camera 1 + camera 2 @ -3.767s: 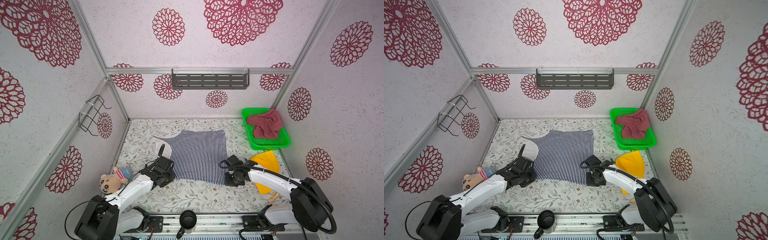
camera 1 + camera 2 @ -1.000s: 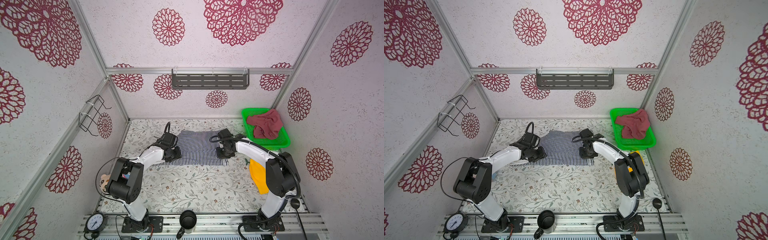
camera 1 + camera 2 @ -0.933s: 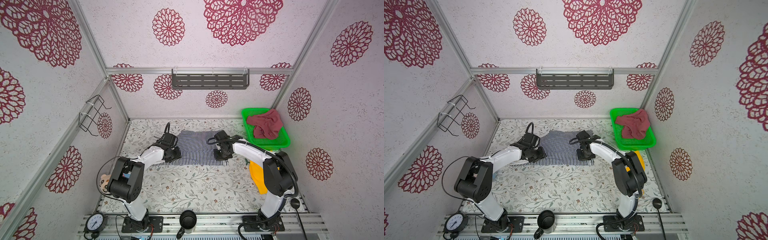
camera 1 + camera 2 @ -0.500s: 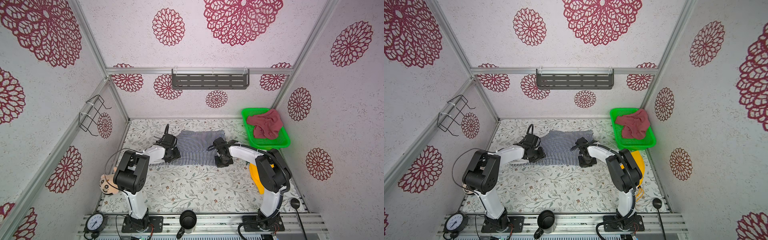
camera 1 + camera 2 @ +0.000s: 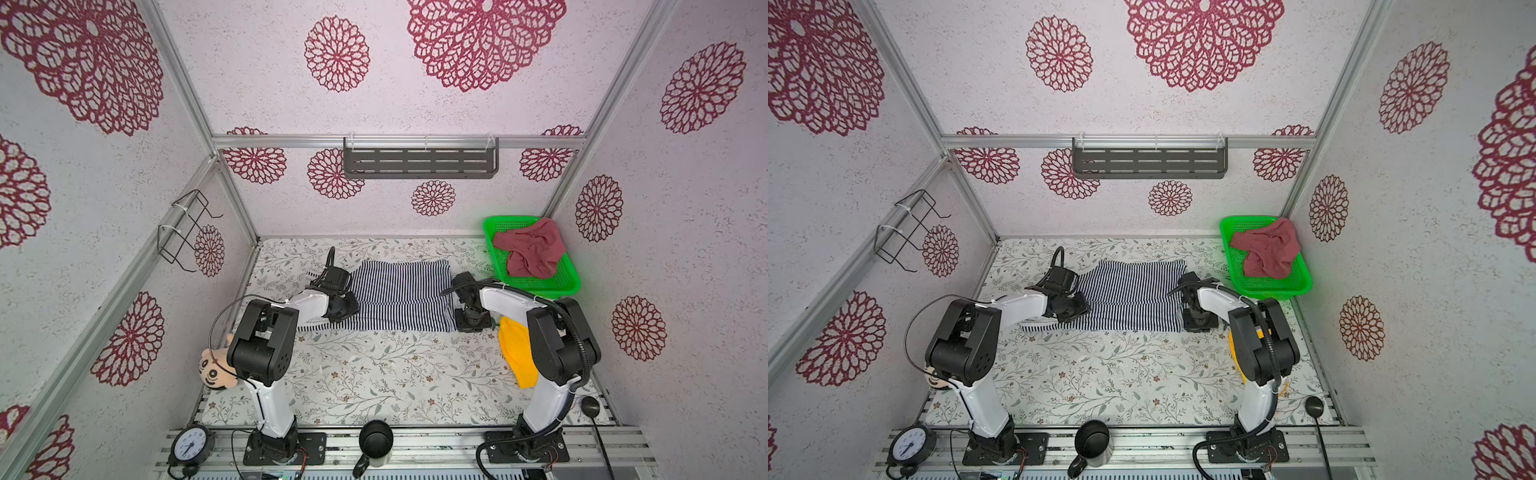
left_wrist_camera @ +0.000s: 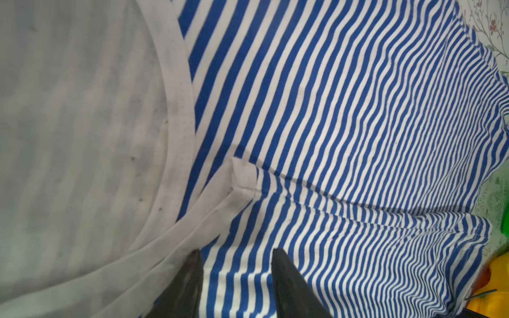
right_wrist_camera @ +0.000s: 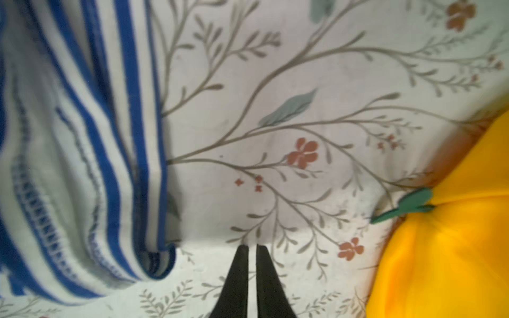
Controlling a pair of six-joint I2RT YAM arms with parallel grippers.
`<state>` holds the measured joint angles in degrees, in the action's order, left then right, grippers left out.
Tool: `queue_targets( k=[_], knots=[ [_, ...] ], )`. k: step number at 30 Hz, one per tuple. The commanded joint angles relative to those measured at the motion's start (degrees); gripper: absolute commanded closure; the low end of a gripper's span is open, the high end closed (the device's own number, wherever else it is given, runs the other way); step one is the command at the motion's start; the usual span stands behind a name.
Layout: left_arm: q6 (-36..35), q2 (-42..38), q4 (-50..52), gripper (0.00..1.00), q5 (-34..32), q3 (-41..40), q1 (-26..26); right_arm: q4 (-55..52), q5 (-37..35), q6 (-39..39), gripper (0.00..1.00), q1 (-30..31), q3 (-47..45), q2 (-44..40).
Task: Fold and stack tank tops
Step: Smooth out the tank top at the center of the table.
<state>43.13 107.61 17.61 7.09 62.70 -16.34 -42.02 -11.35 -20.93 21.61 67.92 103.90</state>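
The striped tank top (image 5: 399, 299) (image 5: 1129, 299) lies partly folded at the far middle of the table. My left gripper (image 5: 347, 309) (image 5: 1073, 309) hovers over its left end. In the left wrist view that gripper (image 6: 237, 253) is open, its fingers apart above the stripes (image 6: 330, 137) beside the white strap trim (image 6: 176, 236), holding nothing. My right gripper (image 5: 471, 322) (image 5: 1200, 322) sits at the top's near right corner. In the right wrist view it (image 7: 252, 247) is shut and empty over the floral table, next to the cloth's hem (image 7: 68, 165). The maroon tank top (image 5: 532, 253) (image 5: 1266, 253) lies crumpled in the green basket (image 5: 540, 291).
A yellow cloth (image 5: 515, 353) (image 7: 454, 234) lies just right of my right gripper, under that arm. A plush doll (image 5: 216, 370) rests at the left edge. A clock (image 5: 191, 444) and black mug (image 5: 376, 438) stand on the front rail. The basket fills the far right corner.
The striped top, spread flat earlier, now lies partly folded. Over the last second my right gripper moved off the cloth, just past its right edge. My left gripper barely moved.
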Motion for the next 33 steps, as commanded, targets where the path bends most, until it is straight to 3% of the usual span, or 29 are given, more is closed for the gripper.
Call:
queue_targets(
  k=[1, 5, 8, 16, 26, 33],
  knots=[
    [0.00, 3.72, 1.21, 0.55, -2.29, -1.52, 0.96, -1.51, 1.22, 1.12, 0.83, 2.66, 2.02, -5.62],
    [0.15, 2.82, 1.46, 0.56, -2.26, -1.39, 0.96, -1.55, 4.06, -1.38, 0.69, 8.46, 3.45, -6.39],
    [0.28, 2.53, 1.47, 0.57, -2.14, -1.29, 0.96, -0.29, 4.52, -3.76, 0.67, 10.53, 2.57, -5.25],
    [0.28, 2.86, 1.47, 0.58, -2.03, -1.00, 0.97, 1.09, -0.79, -6.82, 0.78, 11.18, 2.04, -2.29],
    [0.68, 2.77, 1.19, 0.60, -2.10, -1.22, 1.05, 4.38, -1.56, -8.92, 0.77, 11.18, 1.12, 1.03],
    [0.72, 3.38, 1.11, 0.60, -2.48, -1.33, 1.30, 3.70, -4.44, -9.17, 0.85, 10.67, -1.35, 1.74]
  ],
)
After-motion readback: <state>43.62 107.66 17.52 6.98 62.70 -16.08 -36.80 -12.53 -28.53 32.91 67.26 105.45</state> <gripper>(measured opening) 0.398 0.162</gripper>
